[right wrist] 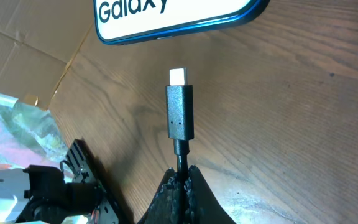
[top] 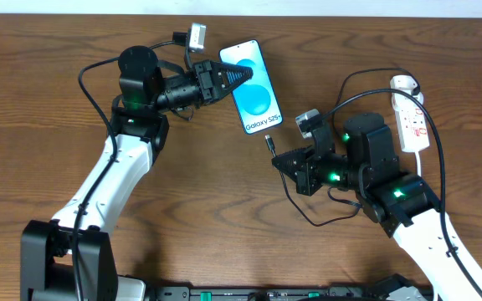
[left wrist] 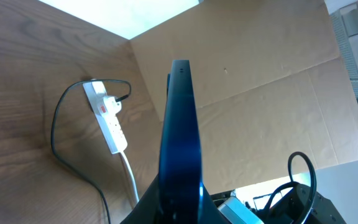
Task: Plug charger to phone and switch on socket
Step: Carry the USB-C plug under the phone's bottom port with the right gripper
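Phone (top: 251, 88) is clenched in the left pincer (top: 239, 77). The black fingers bite across its face and back from its long left side, and the left wrist view shows it edge-on, a thin dark-blue blade running straight out from between them. Its light-blue screen with round shapes faces the overhead camera. On the white band at its near end the words "Galaxy S25+" read clearly. The right wrist view catches only "Galaxy", cut off at the top of the picture. The phone is lifted well off the wooden table (top: 57, 50).

The right pincer (top: 278, 158) is closed tight on the charger (top: 270, 144), grasping the thin black cable just behind the small black plug. The plug stands straight out ahead of the fingertips (right wrist: 194, 186), with its pale metal tip pointing at the phone's lettered end. A strip of bare wood lies between the tip and the phone, so they are near but apart. Behind this pincer the cable curls back in loose loops beside the arm.

The socket (top: 412, 121), a narrow white power strip with red marks, lies well behind the right pincer, beyond that arm's wrist. From the left pincer it lies well ahead and off to one side, its white cord (left wrist: 129, 177) trailing back. No lettering on it can be read.
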`<control>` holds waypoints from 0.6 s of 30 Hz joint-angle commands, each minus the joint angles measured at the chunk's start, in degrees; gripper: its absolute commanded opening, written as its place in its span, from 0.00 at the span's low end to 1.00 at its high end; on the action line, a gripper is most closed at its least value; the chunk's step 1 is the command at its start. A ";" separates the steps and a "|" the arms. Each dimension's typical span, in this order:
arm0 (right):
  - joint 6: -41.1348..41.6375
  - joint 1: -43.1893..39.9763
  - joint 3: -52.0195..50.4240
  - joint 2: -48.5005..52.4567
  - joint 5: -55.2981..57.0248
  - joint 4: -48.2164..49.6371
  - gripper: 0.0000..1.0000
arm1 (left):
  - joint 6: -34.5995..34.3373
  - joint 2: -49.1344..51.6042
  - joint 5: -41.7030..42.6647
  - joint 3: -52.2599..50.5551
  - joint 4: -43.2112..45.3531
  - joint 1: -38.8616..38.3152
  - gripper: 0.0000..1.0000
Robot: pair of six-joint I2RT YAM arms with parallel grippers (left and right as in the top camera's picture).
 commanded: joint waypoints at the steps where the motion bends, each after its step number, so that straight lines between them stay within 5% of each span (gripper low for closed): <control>1: -1.81 0.42 -0.07 -0.15 -1.25 0.52 0.01 | -0.37 -0.02 1.18 0.90 0.79 0.04 0.07; 18: -1.75 0.42 -0.07 -0.15 -1.40 2.62 0.01 | -0.33 -0.02 1.20 0.90 0.79 0.04 0.07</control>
